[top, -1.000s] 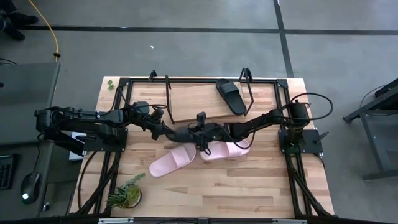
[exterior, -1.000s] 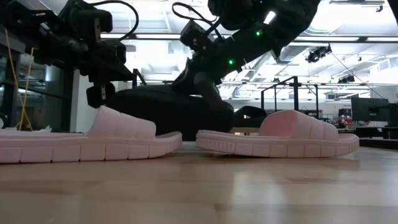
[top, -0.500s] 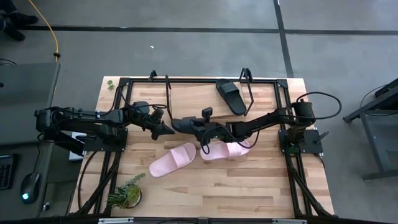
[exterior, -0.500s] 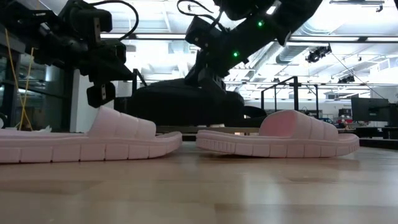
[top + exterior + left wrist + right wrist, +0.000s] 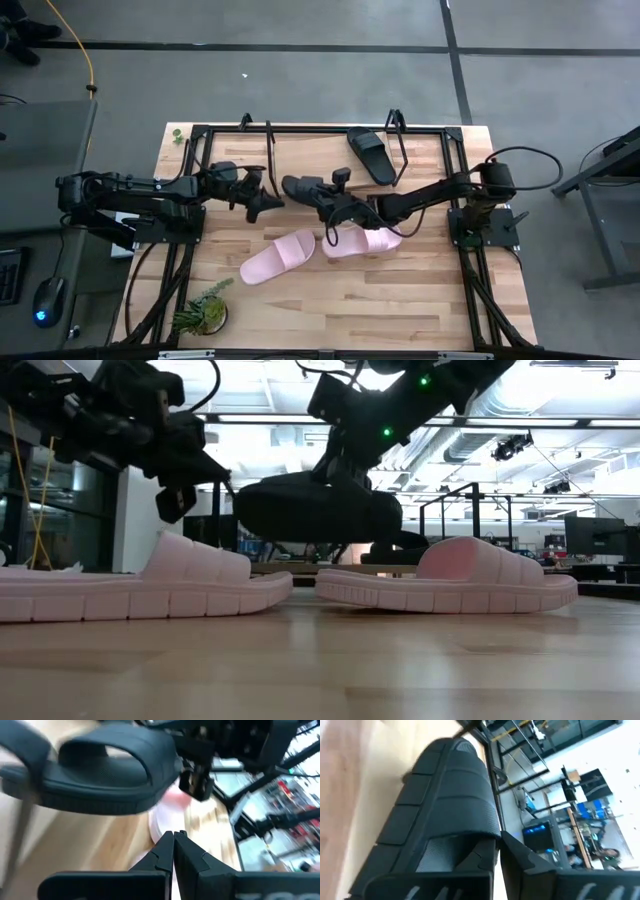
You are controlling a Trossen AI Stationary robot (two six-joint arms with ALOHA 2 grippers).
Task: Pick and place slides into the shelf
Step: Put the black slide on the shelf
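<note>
One black slide [image 5: 300, 187] lifted, clamped between right fingers [image 5: 512, 852]; left fingers [image 5: 172, 851] clenched, empty.

A robotics lab in a large open industrial hall.

The wooden bench [image 5: 330, 300] stands on a grey concrete floor [image 5: 300, 80] crossed by dark tape lines [image 5: 250, 46], with a yellow cable [image 5: 88, 60] trailing over it. Beside it, a desk [image 5: 30, 180] carries a mouse [image 5: 45, 300] and a keyboard [image 5: 10, 275]. Beyond the bench: a high ceiling with strip lights [image 5: 570, 364] and ducts [image 5: 500, 405], black frames [image 5: 455, 510], and lit monitors [image 5: 540, 832].
</note>
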